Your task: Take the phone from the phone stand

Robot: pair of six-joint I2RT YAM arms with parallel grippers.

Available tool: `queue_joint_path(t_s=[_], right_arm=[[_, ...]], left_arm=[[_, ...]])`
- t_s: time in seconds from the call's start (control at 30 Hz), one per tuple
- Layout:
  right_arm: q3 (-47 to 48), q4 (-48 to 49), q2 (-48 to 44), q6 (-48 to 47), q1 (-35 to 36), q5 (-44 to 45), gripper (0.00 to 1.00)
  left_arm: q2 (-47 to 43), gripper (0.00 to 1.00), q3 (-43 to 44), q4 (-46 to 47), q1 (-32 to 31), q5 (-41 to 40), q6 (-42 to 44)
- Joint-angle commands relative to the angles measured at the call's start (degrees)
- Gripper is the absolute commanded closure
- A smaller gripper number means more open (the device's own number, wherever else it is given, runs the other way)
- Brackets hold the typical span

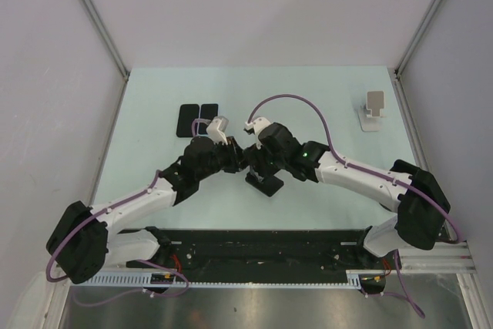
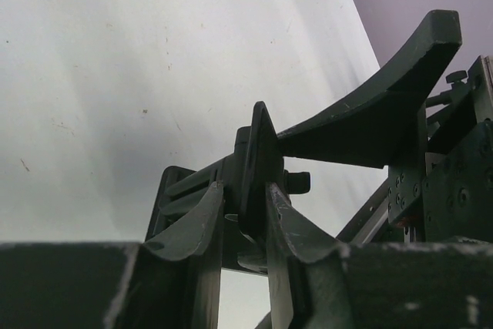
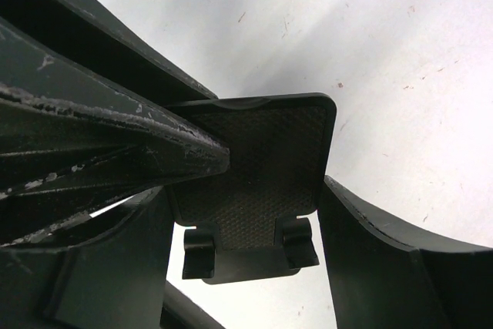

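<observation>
My left claw (image 2: 246, 198) is pinched nearly shut on the thin upright plate of the black phone stand (image 2: 258, 144), one finger (image 2: 196, 229) on each face of it, so the plate stands edge-on between them. My right claw (image 3: 245, 186) is spread wide, and its two fingers (image 3: 385, 260) sit one to each side of the same plate. The right-hand one comes right up to the plate's edge, but I cannot tell whether it presses or only flanks.

That side shows the plate's textured face uncovered, with two small hooks at its foot. From above, the stand is held up above the pale green table (image 1: 308, 90) near the middle, just nearer me than where my two wrists meet.

Farther back on my left, two flat black slabs (image 1: 198, 119) lie side by side. Whether either one is the phone I cannot tell. Well off to my right, near the far edge, a small silver stand (image 1: 373, 109) sits by itself.
</observation>
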Motion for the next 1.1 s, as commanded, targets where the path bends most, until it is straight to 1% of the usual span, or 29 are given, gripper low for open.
queue_joint_path(t_s=[0.0, 0.03, 0.07, 0.13, 0.17, 0.23, 0.27, 0.33, 0.37, 0.4, 0.43, 0.47, 0.5, 0.57, 0.6, 0.67, 0.7, 0.73, 0.8, 0.83, 0.97, 1.03, 1.07], right_arm=[[2.4, 0.2, -0.5, -1.0, -0.5, 3.2, 0.62], [2.4, -0.1, -0.9, -1.0, -1.0, 3.3, 0.65], [2.4, -0.4, -1.2, -1.3, -1.2, 3.3, 0.66], [2.4, -0.9, -1.9, -1.7, -2.5, 3.6, 0.69], [2.4, -1.6, -2.2, -2.3, -3.1, 3.8, 0.70], [2.4, -2.9, -3.2, -2.9, -4.5, 4.7, 0.71], [2.4, -3.3, -3.8, -3.2, -6.0, 5.2, 0.71], [2.4, -4.8, -4.7, -4.3, -8.2, 5.9, 0.73], [2.4, -5.3, -6.0, -4.7, -10.5, 6.3, 0.73], [2.3, -5.9, -6.8, -6.0, -11.8, 6.5, 0.73], [2.4, -6.6, -7.4, -6.7, -13.0, 6.5, 0.73], [2.4, -7.3, -8.5, -7.3, -16.0, 7.1, 0.73], [2.4, -7.7, -9.2, -7.8, -17.6, 7.1, 0.73], [2.4, -8.5, -10.4, -8.2, -21.5, 6.9, 0.73], [2.4, -8.6, -11.6, -8.2, -25.9, 6.6, 0.73], [2.3, -8.8, -12.7, -8.3, -30.6, 4.5, 0.73], [2.3, -8.8, -13.4, -8.3, -35.6, 3.4, 0.73], [2.3, -8.3, -13.6, -8.2, -37.9, 2.3, 0.73], [2.3, -7.4, -14.0, -8.2, -42.4, -0.8, 0.73], [2.3, -6.2, -14.3, -8.2, -46.1, -1.5, 0.73], [2.3, -2.7, -13.8, -12.5, -52.5, -4.0, 0.74], [2.4, -1.4, -13.5, -15.6, -55.7, -5.0, 0.75], [2.4, -1.2, -12.9, -16.7, -58.5, -8.3, 0.75]], left_arm=[[-3.9, 0.66, 2.5, 2.3, -0.7, 1.0, 2.1], [-5.2, 0.61, 2.8, 1.0, -0.6, -0.3, 2.6], [-6.0, 0.52, 3.0, 0.2, -0.6, -1.2, 3.9], [-7.5, 0.43, 4.2, -2.8, -0.3, -2.5, 5.2], [-9.3, 0.33, 4.6, -4.1, -0.1, -3.8, 6.5], [-11.4, 0.26, 6.3, -8.3, 0.5, -5.5, 7.8], [-13.6, 0.18, 6.8, -9.4, 0.8, -6.8, 9.5], [-16.8, 0.12, 7.5, -12.5, 2.2, -7.5, 11.3], [-20.1, 0.06, 7.9, -14.2, 2.8, -9.3, 11.9], [-21.6, 0.02, 8.1, -15.4, 4.1, -9.8, 12.6], [-23.1, 0.01, 8.7, -17.5, 4.8, -10.4, 13.4], [-24.9, 0.00, 8.9, -18.5, 5.6, -10.8, 15.4], [-27.8, 0.00, 9.2, -19.5, 7.2, -11.8, 16.5], [-30.9, 0.00, 9.9, -22.2, 8.2, -13.7, 19.9], [-33.9, 0.00, 10.2, -23.0, 8.7, -16.6, 21.2], [-36.6, 0.00, 10.0, -24.0, 8.8, -19.7, 25.0], [-37.9, 0.00, 9.7, -24.1, 8.8, -21.0, 26.4], [-39.8, 0.00, 8.9, -24.0, 8.8, -23.9, 28.5], [-41.0, 0.00, 7.4, -24.0, 8.8, -26.3, 30.1], [-41.6, 0.00, 6.7, -24.0, 8.8, -27.7, 30.8], [-42.9, 0.00, 3.9, -24.1, 8.8, -28.0, 31.1], [-43.4, 0.00, 3.2, -24.0, 8.8, -28.0, 31.8], [-44.3, 0.00, 3.1, -24.0, 8.8, -28.6, 32.0]])
